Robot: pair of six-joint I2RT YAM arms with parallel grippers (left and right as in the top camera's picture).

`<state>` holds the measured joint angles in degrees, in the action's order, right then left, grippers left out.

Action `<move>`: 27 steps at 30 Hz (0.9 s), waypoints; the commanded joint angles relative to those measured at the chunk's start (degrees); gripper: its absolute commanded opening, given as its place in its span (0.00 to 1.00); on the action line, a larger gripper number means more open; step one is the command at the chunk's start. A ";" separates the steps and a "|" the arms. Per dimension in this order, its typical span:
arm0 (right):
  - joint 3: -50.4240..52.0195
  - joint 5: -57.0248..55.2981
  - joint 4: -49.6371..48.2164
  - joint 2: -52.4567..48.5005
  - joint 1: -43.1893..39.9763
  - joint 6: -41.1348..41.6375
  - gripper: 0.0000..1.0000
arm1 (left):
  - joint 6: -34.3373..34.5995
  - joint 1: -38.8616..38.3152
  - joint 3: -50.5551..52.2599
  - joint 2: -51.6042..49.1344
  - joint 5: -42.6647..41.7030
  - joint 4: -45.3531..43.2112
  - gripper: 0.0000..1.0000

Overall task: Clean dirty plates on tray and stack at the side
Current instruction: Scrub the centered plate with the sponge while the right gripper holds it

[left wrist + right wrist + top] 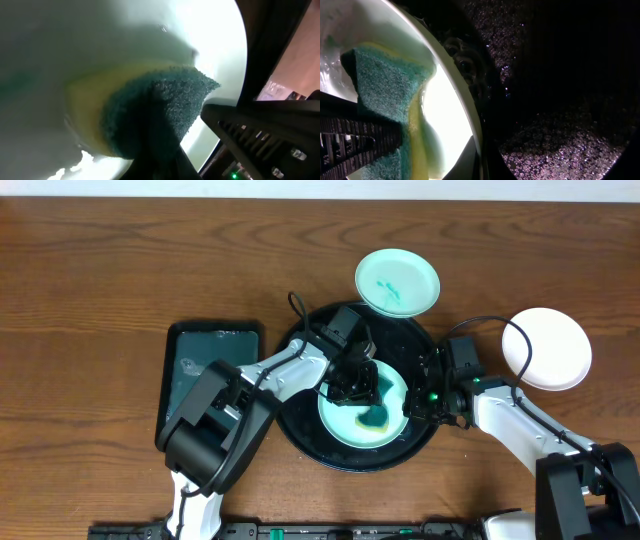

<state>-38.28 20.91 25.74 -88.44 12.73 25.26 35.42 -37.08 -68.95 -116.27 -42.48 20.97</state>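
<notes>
**Sponge pressed on a smeared plate in the round tray**

Closest to us, a green-yellow sponge (155,115) is clamped in the left gripper (355,385) and pressed onto a mint plate (345,430) marked with a teal smear (375,418). At that plate's three o'clock rim, the right gripper (425,398) is closed on its edge. We see this plate lying in the black tray (400,340). A second mint plate (397,282), also smeared, sits at the tray's one o'clock edge. A white plate (548,348) rests on the tabletop (100,260) at three o'clock, and a rectangular dark tray (200,345) at nine.
</notes>
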 commanded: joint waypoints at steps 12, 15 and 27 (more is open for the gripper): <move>0.04 2.89 1.92 -0.31 0.61 0.39 0.01 | -4.50 9.70 -4.96 -2.78 38.88 17.40 0.07; 0.04 2.67 1.92 -0.31 0.61 0.39 0.01 | -4.94 9.77 -6.64 -2.78 46.10 21.31 0.07; 0.04 1.40 1.92 -0.31 0.61 0.39 0.01 | -12.37 5.51 -11.32 -2.78 49.62 35.39 0.07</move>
<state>-38.89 27.27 26.28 -88.42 13.72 25.69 28.75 -32.56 -81.87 -115.79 -5.45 53.84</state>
